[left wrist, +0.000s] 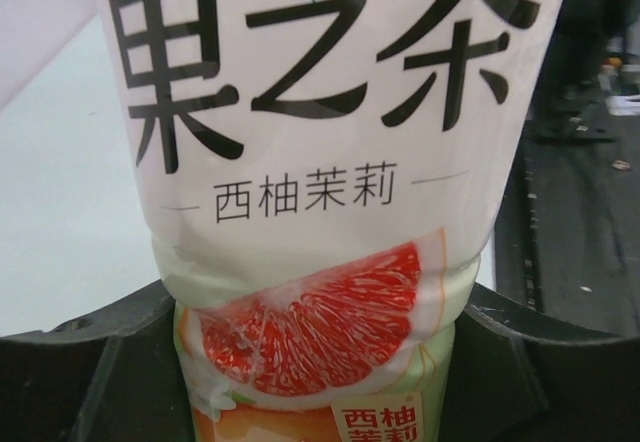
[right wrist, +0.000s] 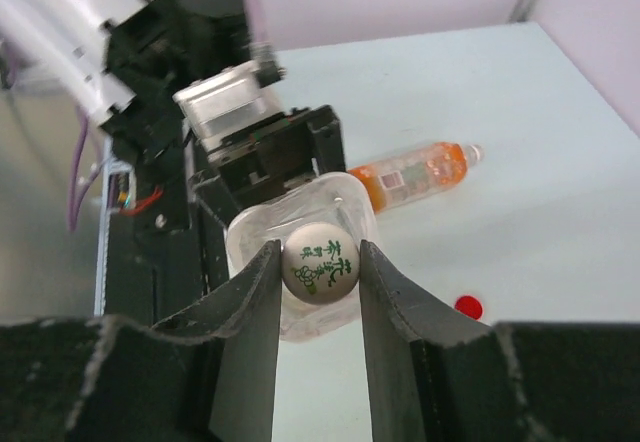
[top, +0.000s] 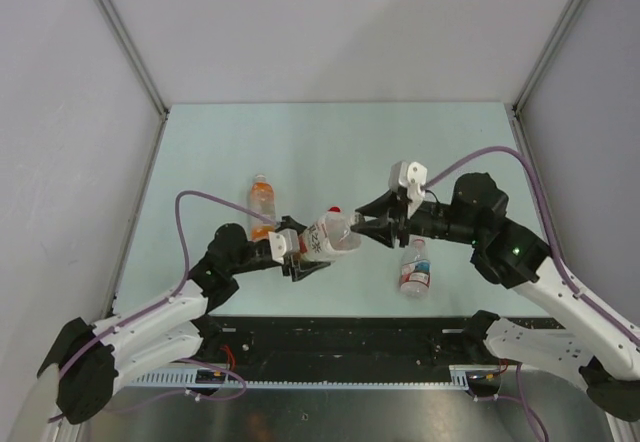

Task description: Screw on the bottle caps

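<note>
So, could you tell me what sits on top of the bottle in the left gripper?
A white cap, pinched by the right gripper; the mouth of the bottle beneath is hidden.

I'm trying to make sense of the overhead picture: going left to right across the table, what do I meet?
Orange-drink bottle → left arm's fingers → grapefruit-label bottle they hold → right arm's fingers on its white cap → bottle lying on its side.

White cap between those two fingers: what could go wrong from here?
The white cap, pinched by the right fingers, may sit crooked on the held bottle and jam when turned. Only the left fingers hold that bottle, so twisting might spin it. The red cap lies loose nearby and could be knocked.
</note>
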Robot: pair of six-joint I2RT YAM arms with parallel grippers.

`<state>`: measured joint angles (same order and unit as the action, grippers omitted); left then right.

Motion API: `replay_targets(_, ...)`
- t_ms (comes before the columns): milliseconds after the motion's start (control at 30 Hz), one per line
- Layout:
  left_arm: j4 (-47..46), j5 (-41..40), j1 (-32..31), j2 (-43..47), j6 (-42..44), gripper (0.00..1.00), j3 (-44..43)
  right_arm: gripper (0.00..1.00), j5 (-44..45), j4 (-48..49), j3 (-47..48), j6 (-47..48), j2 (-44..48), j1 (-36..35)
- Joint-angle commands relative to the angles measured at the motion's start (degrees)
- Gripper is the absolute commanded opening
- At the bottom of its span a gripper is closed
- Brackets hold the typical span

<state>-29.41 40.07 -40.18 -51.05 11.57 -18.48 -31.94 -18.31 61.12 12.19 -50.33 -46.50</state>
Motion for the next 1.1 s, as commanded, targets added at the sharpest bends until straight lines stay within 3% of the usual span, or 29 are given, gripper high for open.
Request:
replay_targets(0, -5.1, -12.9, 0.1, 3.8, -2.4, 0.00, -4.5, 0.14, 17.8, 0.3, -0.2, -19.0, -5.2, -3.0)
replay_targets(133, -6.2, -21.4, -0.2, 3.5, -2.8, 0.00, -6.8, 0.11, 37.1, 5.9, -2.1, -41.8, -10.0, -4.7)
replay_targets(300, -7.8, -34.6, -0.6, 0.8, -2.6, 0.00, -7.9, 0.01, 46.2, 15.1, -3.1, -49.6, -15.9, -8.5)
replay_targets(433, -8.6, -37.4, -0.8, -1.1, -1.5, 0.00, -7.7, 0.01, 52.0, 17.1, -3.1, -54.4, -17.5, -8.8)
replay_targets(567, -9.6, -38.4, -1.3, -2.7, -1.1, 0.00, -7.4, 0.16, 53.5, 17.7, -3.1, -58.0, -18.9, -8.9)
replay_targets(667, -9.8, -38.3, -1.5, -3.2, -1.1, 0.00, -6.8, 0.35, 52.5, 18.7, -3.1, -57.1, -18.8, -8.8)
replay_targets(867, -9.7, -36.1, -1.5, -3.1, -4.9, 0.00, -1.5, 0.91, 51.4, 23.3, -2.3, -47.3, -14.8, -8.5)
replay_targets(967, -9.7, -36.9, -1.5, -2.3, -7.5, 0.00, 1.2, 0.98, 49.3, 24.0, -2.0, -41.3, -12.0, -8.5)
replay_targets(1067, -9.7, -36.6, -1.5, -0.6, -8.9, 0.00, 2.9, 0.99, 41.0, 23.3, -2.0, -32.5, -9.2, -8.0)
